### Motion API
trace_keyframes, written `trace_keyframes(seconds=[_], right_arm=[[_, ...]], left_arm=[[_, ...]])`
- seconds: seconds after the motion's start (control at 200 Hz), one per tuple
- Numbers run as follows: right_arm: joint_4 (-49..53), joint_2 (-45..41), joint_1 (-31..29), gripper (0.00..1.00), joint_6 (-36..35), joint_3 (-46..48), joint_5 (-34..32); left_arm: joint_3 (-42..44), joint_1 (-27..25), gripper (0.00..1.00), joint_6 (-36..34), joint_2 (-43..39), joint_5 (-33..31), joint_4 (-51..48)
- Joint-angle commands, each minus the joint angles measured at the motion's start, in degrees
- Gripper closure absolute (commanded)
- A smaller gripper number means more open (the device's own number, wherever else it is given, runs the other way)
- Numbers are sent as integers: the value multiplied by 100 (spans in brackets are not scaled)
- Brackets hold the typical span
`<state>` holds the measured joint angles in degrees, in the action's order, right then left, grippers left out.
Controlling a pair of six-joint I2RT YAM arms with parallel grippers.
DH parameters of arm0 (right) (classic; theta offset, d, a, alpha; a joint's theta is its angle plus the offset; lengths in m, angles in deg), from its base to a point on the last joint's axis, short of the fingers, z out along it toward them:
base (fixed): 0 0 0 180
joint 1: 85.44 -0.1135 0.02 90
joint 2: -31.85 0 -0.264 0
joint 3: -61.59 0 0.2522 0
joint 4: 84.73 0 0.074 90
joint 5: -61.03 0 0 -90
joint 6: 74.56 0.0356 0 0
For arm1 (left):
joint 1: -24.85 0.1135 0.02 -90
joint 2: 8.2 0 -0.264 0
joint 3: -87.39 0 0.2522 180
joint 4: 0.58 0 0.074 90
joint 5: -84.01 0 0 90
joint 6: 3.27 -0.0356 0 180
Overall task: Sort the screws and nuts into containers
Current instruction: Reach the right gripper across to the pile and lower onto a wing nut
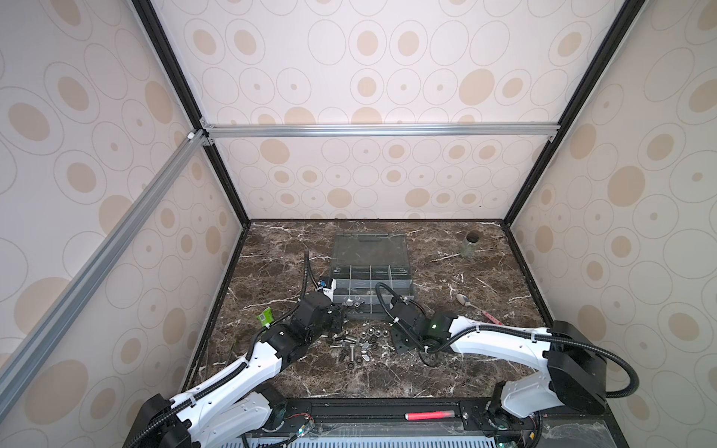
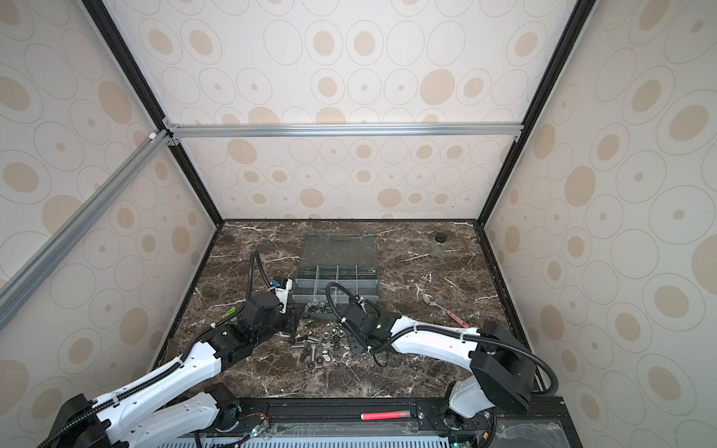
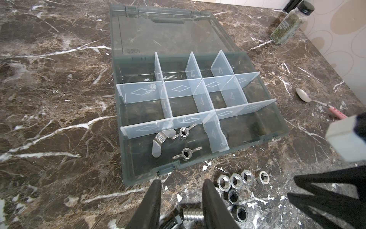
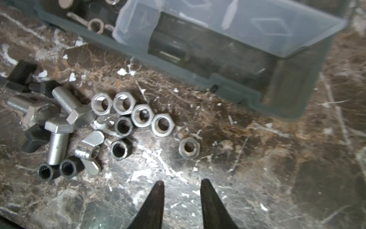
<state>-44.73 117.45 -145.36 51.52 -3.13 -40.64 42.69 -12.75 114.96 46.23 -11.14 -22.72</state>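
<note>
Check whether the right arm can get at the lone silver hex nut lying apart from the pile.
Probably yes: the lone silver hex nut lies on bare marble tabletop just ahead of the right gripper, fingers open, nothing between.

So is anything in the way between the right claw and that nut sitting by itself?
Nothing visible. Only bare marble tabletop lies between the open right gripper and the lone hex nut; the other nuts and bolts lie off to one side. Beyond the nut, the front wall of the organizer box need not be cleared.
</note>
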Motion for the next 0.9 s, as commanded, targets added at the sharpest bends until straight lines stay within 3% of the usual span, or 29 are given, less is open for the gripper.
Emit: trace_keyframes(seconds=[0.0,0.51,0.895], right_arm=[[-64,315,-272,66,119,-333,201],[191,1253,-480,63,-163,-1214,683],[246,1691,-572,61,-180,-1555,876]], left_arm=[[107,65,65,290,-151,-131,-40],[745,113,65,885,-1041,-319,90],[826,134,66,1008,-1241,-324,109]])
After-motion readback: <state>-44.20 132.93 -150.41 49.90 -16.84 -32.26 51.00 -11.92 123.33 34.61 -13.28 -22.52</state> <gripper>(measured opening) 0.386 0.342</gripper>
